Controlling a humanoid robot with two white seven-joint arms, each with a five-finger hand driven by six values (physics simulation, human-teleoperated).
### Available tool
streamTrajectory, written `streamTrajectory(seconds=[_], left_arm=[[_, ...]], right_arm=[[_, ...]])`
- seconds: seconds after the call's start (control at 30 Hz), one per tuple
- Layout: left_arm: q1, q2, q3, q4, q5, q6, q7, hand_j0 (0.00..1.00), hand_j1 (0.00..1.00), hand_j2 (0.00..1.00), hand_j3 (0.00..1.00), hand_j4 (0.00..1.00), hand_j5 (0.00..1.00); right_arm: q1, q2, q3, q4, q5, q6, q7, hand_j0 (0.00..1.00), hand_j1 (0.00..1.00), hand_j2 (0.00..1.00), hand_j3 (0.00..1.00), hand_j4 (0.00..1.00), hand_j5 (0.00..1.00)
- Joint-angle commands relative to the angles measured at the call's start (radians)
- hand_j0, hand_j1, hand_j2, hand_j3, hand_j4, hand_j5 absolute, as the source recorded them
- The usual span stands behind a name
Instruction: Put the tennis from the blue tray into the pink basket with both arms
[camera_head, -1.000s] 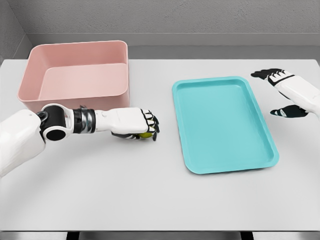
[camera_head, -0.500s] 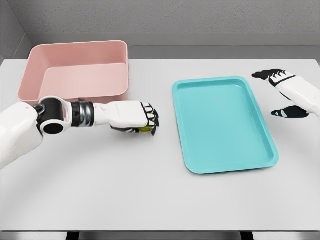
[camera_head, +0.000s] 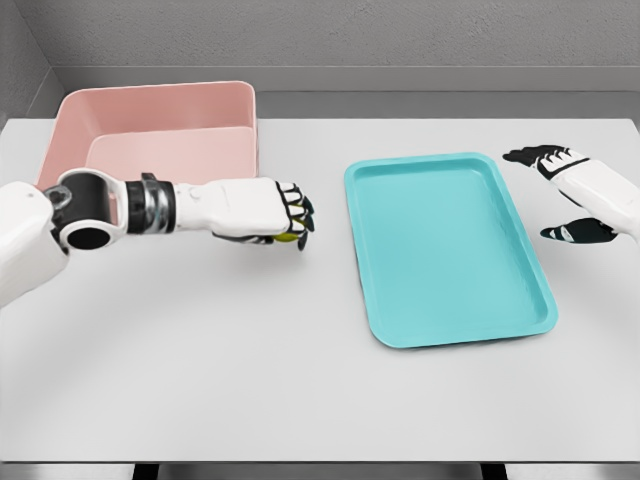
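Your left hand (camera_head: 262, 212) is curling its fingers (camera_head: 292, 208) tight around the tennis ball (camera_head: 290, 237) (only a yellow-green sliver is peeking out beneath them), so the pickup looks done and the drop is what's left. Behind the knuckles and toward the wrist, the pink basket (camera_head: 160, 100) is waiting, its near wall close to your forearm; you're needing height to clear that rim. Beyond the fingertips, the blue tray (camera_head: 520, 290) is lying bare. Your right hand (camera_head: 570, 195) is hovering past its far edge, fingers spread, gripping nothing.
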Motion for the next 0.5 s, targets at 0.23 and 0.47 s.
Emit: streamTrajectory(seconds=[0.23,0.47], left_arm=[[-0.043,0.038,0.006,-0.006,0.021,0.002,0.002,0.58,0.58,0.58,0.58,0.58,0.58],[-0.08,0.072,0.01,-0.004,0.051,0.002,0.002,0.58,0.58,0.58,0.58,0.58,0.58]], right_arm=[[0.005,0.0,-0.019,0.001,-0.02,0.003,0.002,1.0,1.0,1.0,1.0,1.0,1.0],[0.005,0.001,-0.019,0.002,-0.021,0.003,0.0,1.0,1.0,1.0,1.0,1.0,1.0]])
